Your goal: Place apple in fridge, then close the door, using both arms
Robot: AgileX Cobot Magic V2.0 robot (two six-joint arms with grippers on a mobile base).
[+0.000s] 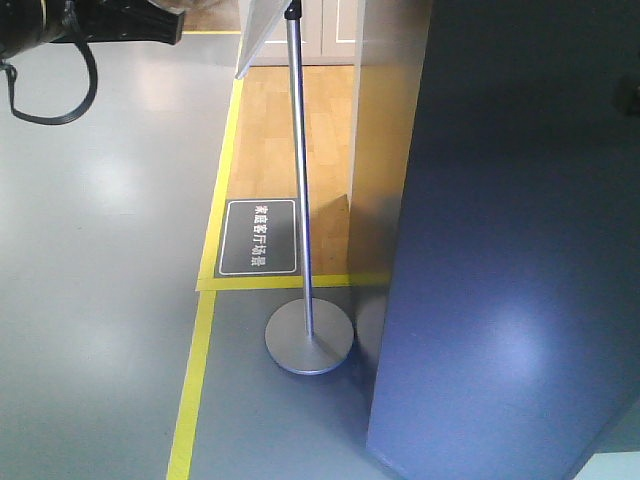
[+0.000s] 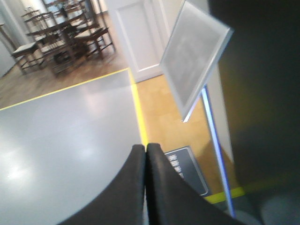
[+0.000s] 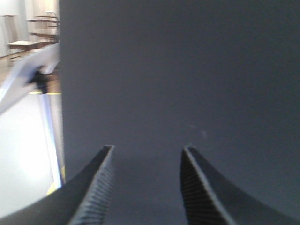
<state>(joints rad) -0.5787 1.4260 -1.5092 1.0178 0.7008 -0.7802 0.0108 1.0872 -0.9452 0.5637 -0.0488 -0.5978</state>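
A: Front view. What fills the right side?
B: The door (image 1: pixel 510 260), dark blue-grey, smooth, standing upright. No apple seen in any view; fridge interior not seen either.

A: Left of it?
B: A sign stand (image 1: pixel 305 250): thin metal pole on a round base, base resting on the grey floor (image 1: pixel 100 250) just beside the door's lower edge. Behind the pole, a dark floor plate (image 1: pixel 258 237) with white characters, lying on wood flooring inside the yellow tape (image 1: pixel 192 400).

A: Arms?
B: One black arm (image 1: pixel 90 22) at the top left corner, with a cable (image 1: pixel 50 85) looping below it.

A: Left gripper?
B: Left gripper (image 2: pixel 145 154) clenched, fingers pressed together, holding nothing. It points over the grey floor toward the stand's tilted board (image 2: pixel 192 61). Chairs (image 2: pixel 65 37) well beyond.

A: Right gripper?
B: Right gripper (image 3: pixel 146 154) released, fingers apart with nothing between them, facing the door's flat face (image 3: pixel 178 70). Contact with it: cannot tell.
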